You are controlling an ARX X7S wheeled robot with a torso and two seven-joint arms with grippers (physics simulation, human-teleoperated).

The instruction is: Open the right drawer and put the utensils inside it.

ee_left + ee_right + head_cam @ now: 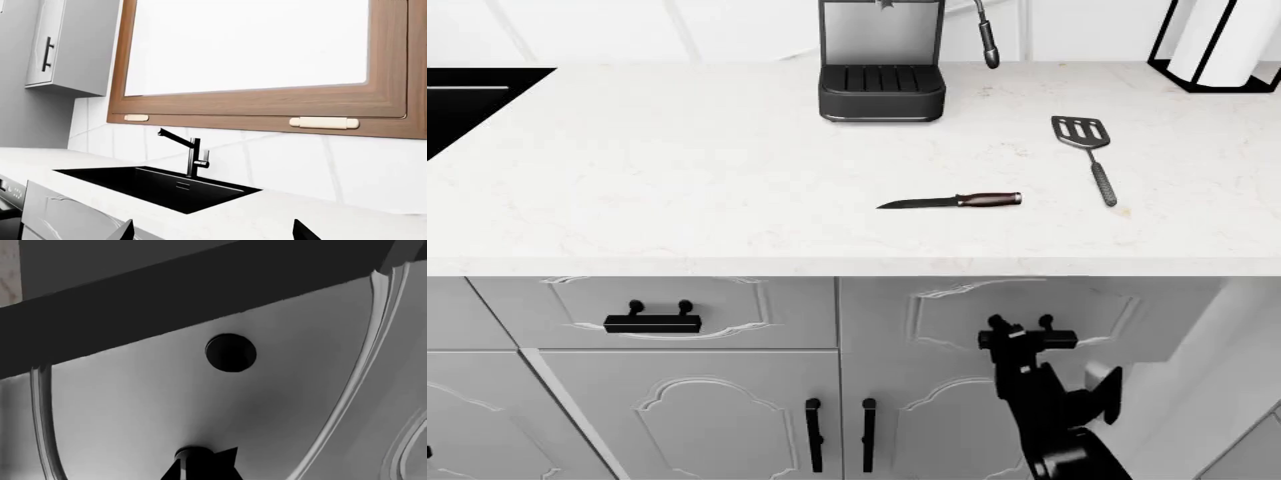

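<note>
The knife (954,201), with a dark blade and reddish-brown handle, lies on the white counter (694,180). To its right lies the dark slotted spatula (1090,155). Below the counter edge the right drawer (934,310) looks slightly open. My right gripper (1028,340) is up against the drawer's black handle and covers part of it. In the right wrist view the gripper (197,467) sits close to the drawer front, its dark fingers pressed together at one knob, with the other knob (230,352) just beyond. My left gripper (213,232) is open and holds nothing. It does not show in the head view.
A coffee machine (881,60) stands at the back of the counter, with a paper towel holder (1214,45) at the far right. The black sink (160,185) with its faucet (190,150) is at the left under a window (267,65). The left drawer (651,322) and cabinet doors (814,435) are shut.
</note>
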